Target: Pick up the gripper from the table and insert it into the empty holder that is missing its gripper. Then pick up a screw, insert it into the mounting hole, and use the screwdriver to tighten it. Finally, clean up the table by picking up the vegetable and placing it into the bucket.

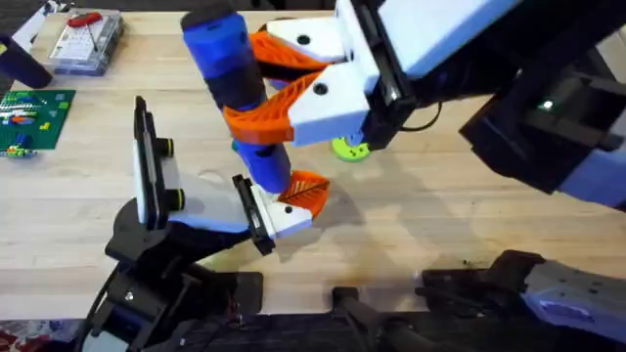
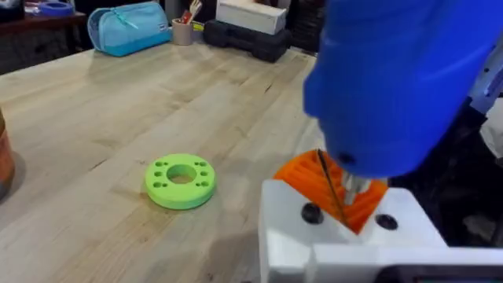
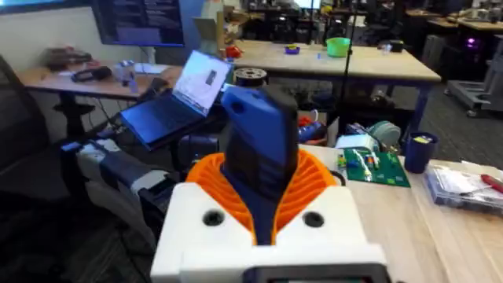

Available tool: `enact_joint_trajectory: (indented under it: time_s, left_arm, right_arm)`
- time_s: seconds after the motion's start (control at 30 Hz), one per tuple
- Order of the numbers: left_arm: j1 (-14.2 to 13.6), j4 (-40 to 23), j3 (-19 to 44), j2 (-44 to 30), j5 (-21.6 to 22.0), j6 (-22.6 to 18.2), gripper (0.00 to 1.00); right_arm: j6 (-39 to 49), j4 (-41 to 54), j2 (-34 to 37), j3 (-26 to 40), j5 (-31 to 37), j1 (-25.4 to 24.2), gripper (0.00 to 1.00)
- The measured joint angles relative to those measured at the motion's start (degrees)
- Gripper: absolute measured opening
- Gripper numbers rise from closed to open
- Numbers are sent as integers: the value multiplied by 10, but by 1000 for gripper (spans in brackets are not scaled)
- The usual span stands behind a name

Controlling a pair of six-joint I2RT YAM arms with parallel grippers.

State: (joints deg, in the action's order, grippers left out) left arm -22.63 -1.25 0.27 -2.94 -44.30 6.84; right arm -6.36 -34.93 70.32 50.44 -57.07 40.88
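At the table's near edge, at 7 o'clock in the overhead view, the left arm's dark base rises. Just beyond it is the arm's white wrist with black plates and yellow-ringed knobs.

Left gripper (image 1: 293, 202): white fingers with orange ribbed pads, near the table's centre. The screwdriver's lower end stands at these fingers, and its thin bit (image 2: 332, 187) comes down onto the orange pad in the left wrist view. The fingers are shut.

Right gripper (image 1: 284, 83): reaches in from 2 o'clock, above the left gripper. Its orange pads clamp the screwdriver (image 1: 235, 83) on both sides at mid-body.

Screwdriver: a thick bright-blue cylinder with darker blue bands, held roughly upright with the top leaning toward 11 o'clock. The body narrows toward the lower end. The right arm's white body hides the table area behind it toward 1 o'clock.

Beyond the grippers, a lime-green disc (image 2: 180, 181) with a centre bore and a ring of small holes lies flat on the wood.

Farther off, at 10 o'clock, a green circuit board (image 1: 31, 119) lies near the table's edge. At 11 o'clock stands a clear parts box (image 1: 88, 41) with a red-handled tool on it.
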Motion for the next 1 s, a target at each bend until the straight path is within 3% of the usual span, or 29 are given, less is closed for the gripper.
enact_joint_trajectory:
  time_s: [0.5, 0.63, 0.8, 0.9, 1.0]
  left_arm:
    - [0, 0, 0, 0, 0, 0, 15]
    - [0, 0, 0, 0, 0, 0, 15]
    - [0, 0, 0, 0, 0, 0, 14]
    - [0, 0, 0, 0, 0, 0, 14]
    - [0, 0, 0, 0, 0, 0, 15]
  right_arm:
    - [-8, 34, -3, 40, -11, -12, 72]
    - [29, 183, -7, 77, -10, -59, 73]
    - [113, 477, -7, 182, 20, -158, 73]
    - [185, 630, -8, 256, 82, -214, 73]
    - [284, 722, -14, 296, 166, -248, 73]
